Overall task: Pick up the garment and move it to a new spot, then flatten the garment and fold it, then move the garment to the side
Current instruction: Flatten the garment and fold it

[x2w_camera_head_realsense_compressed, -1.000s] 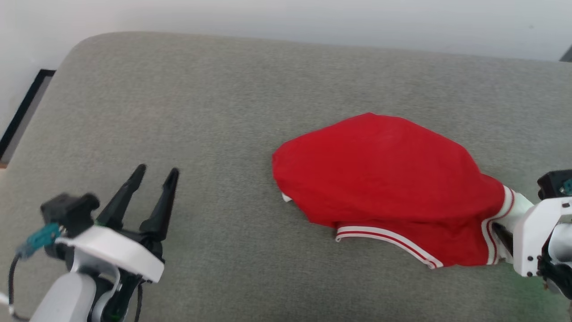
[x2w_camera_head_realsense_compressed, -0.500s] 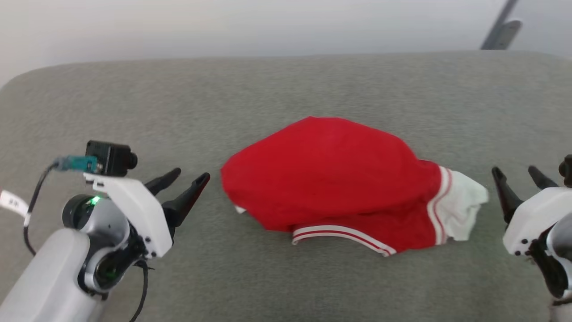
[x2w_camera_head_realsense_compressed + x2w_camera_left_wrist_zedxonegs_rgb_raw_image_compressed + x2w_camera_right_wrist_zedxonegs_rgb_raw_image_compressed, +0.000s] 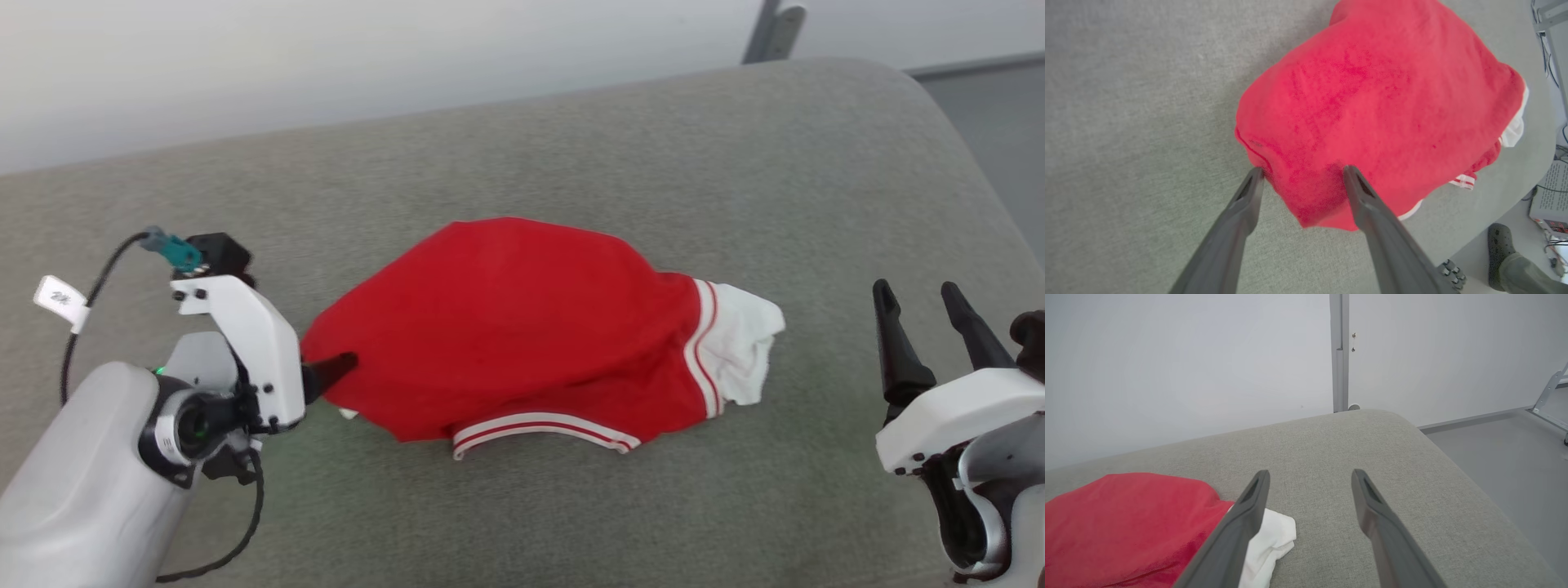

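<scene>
The garment (image 3: 522,327) lies folded in a rounded red heap on the grey cushion, with a white sleeve (image 3: 743,351) sticking out on its right and striped trim along the front. My left gripper (image 3: 339,363) is open at the heap's left edge. In the left wrist view the left gripper (image 3: 1303,170) straddles a corner of the garment (image 3: 1372,102), one finger resting on the red cloth and the other beside it. My right gripper (image 3: 914,287) stands open to the right, apart from the sleeve. The right wrist view has the right gripper (image 3: 1310,473) over bare cushion, the garment (image 3: 1126,522) at lower left.
The grey cushion (image 3: 571,139) curves down to the floor (image 3: 996,106) on the right and meets a pale wall behind. A metal post (image 3: 771,28) stands at the back. A person's foot (image 3: 1502,253) and some equipment show beyond the cushion's edge.
The head camera has swung to the right. My left gripper has come up to the garment's left edge. My right gripper has drawn back from the white sleeve.
</scene>
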Controlling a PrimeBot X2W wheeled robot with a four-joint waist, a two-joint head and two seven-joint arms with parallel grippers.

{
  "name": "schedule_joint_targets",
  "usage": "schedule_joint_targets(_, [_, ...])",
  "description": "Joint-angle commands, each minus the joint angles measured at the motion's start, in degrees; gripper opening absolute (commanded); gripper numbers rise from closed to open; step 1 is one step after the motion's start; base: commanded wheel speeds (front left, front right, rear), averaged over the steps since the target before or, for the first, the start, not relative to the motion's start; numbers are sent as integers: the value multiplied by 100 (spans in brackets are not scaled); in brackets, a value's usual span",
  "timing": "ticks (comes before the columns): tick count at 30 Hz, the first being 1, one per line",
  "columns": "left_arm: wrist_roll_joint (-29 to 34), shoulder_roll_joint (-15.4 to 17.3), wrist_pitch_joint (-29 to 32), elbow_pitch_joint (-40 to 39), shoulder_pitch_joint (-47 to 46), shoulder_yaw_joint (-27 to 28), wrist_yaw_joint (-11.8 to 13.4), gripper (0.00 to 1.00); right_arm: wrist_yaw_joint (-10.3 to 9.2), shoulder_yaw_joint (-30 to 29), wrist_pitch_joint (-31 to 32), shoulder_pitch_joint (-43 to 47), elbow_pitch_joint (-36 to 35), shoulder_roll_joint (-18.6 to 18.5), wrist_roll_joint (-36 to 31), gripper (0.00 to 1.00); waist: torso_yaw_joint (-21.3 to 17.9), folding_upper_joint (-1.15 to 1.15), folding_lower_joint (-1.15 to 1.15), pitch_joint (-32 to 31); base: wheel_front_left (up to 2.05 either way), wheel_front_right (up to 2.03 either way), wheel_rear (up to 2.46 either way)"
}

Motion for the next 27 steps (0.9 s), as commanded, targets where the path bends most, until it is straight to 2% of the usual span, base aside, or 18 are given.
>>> schedule_joint_targets(1, [-73, -47, 100, 103, -97, 29, 73, 100, -4, 31, -40, 52, -23, 36, 34, 100, -142, 0, 0, 53, 0, 0, 0])
schedule_joint_targets(4, [-122, -98, 259, 386, -192, 1, 157, 100, -4, 40, -51, 82, -3, 40, 116, 100, -263, 0, 0, 94, 0, 0, 0])
schedule_joint_targets(5, [-59, -75, 273, 464, -250, -37, 128, 1, -4, 36, -76, 78, 9, 42, 184, 100, -291, 0, 0, 109, 0, 0, 0])
schedule_joint_targets(11, [-144, -147, 356, 842, -373, -28, 93, 0, -4, 47, -150, 60, 50, 42, 315, 100, -353, 0, 0, 132, 0, 0, 0])
schedule_joint_targets(14, [-114, -28, 373, 942, -460, 1, 85, 0, -4, 24, -187, 76, 51, 43, 360, 100, -309, 0, 0, 122, 0, 0, 0])
schedule_joint_targets(23, [79, 775, 268, 807, -433, 302, 299, 0, -4, -74, -125, 94, -1, 40, 307, 100, -16, 0, 0, 24, 0, 0, 0])
schedule_joint_targets(27, [-43, 941, 293, 559, -395, 468, 393, 0, -4, -77, -89, 117, -9, 40, 302, 100, 87, 0, 0, -16, 0, 0, 0])
